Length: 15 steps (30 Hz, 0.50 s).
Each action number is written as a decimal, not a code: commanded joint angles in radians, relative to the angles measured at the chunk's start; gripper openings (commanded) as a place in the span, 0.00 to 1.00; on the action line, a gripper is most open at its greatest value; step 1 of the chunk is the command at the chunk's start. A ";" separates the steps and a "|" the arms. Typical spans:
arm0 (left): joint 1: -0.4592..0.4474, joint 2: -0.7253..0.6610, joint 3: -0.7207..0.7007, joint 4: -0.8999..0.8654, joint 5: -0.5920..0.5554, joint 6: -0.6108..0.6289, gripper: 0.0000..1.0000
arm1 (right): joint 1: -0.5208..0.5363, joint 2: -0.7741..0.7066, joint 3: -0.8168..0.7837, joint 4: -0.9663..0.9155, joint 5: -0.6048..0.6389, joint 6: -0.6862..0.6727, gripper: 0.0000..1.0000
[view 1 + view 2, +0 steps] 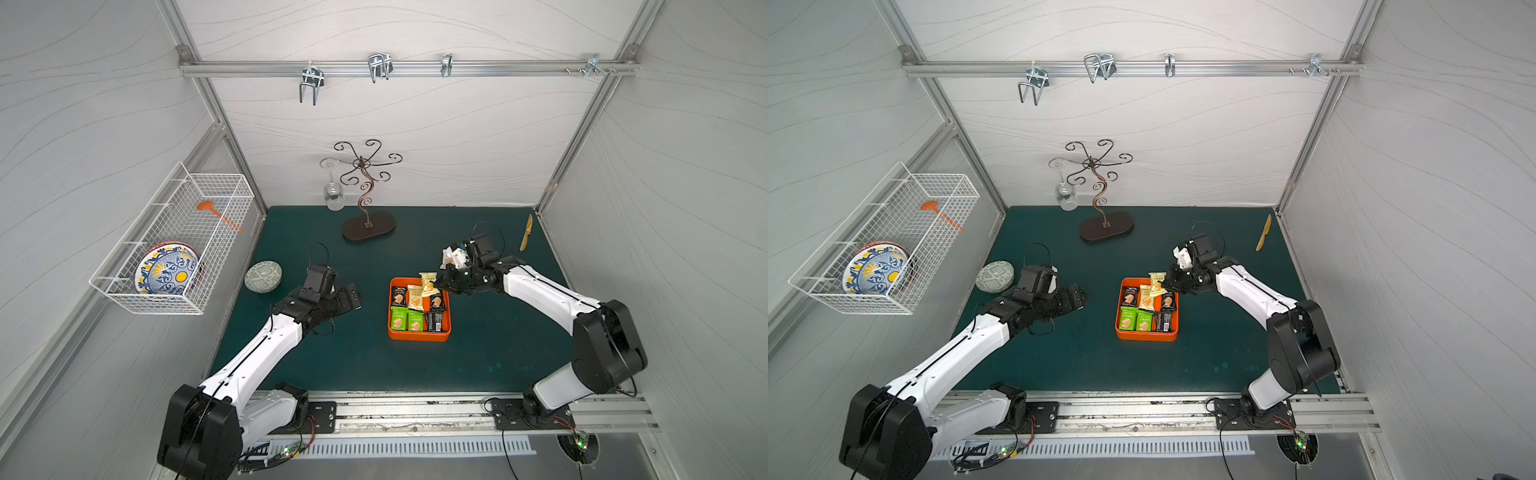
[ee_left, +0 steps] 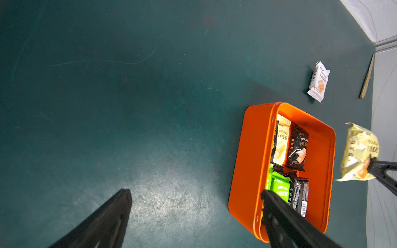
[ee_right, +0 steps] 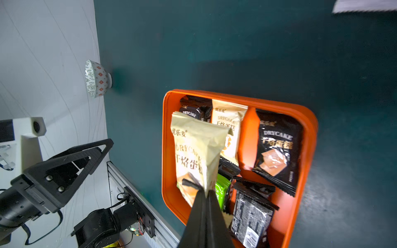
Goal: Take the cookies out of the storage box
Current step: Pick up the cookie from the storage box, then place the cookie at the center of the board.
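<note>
The orange storage box (image 1: 419, 336) (image 1: 1146, 337) sits mid-mat and holds several cookies: green (image 1: 407, 322), black (image 3: 277, 148) and pale yellow (image 1: 414, 297) packets. My right gripper (image 1: 435, 286) (image 3: 205, 191) is shut on one end of a pale yellow cookie packet (image 3: 195, 150) (image 2: 358, 150), which hangs lifted over the box's far side. A white packet (image 2: 319, 82) lies on the mat beyond the box. My left gripper (image 1: 353, 297) (image 2: 195, 192) hovers open and empty to the left of the box (image 2: 249, 161).
An upturned patterned bowl (image 1: 263, 276) sits at the mat's left edge. A metal glass stand (image 1: 368, 224) with a hanging wine glass (image 1: 333, 195) is at the back. A wooden knife (image 1: 527, 232) lies back right. A white wire basket (image 1: 174, 245) hangs on the left wall.
</note>
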 commanded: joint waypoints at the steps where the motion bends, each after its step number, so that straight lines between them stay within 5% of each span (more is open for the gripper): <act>1: -0.003 0.005 0.020 0.014 0.000 0.013 0.98 | -0.078 -0.044 0.000 -0.046 -0.015 -0.037 0.00; 15: -0.003 0.014 0.027 0.009 0.014 0.019 0.98 | -0.374 0.119 0.052 -0.003 -0.031 -0.085 0.00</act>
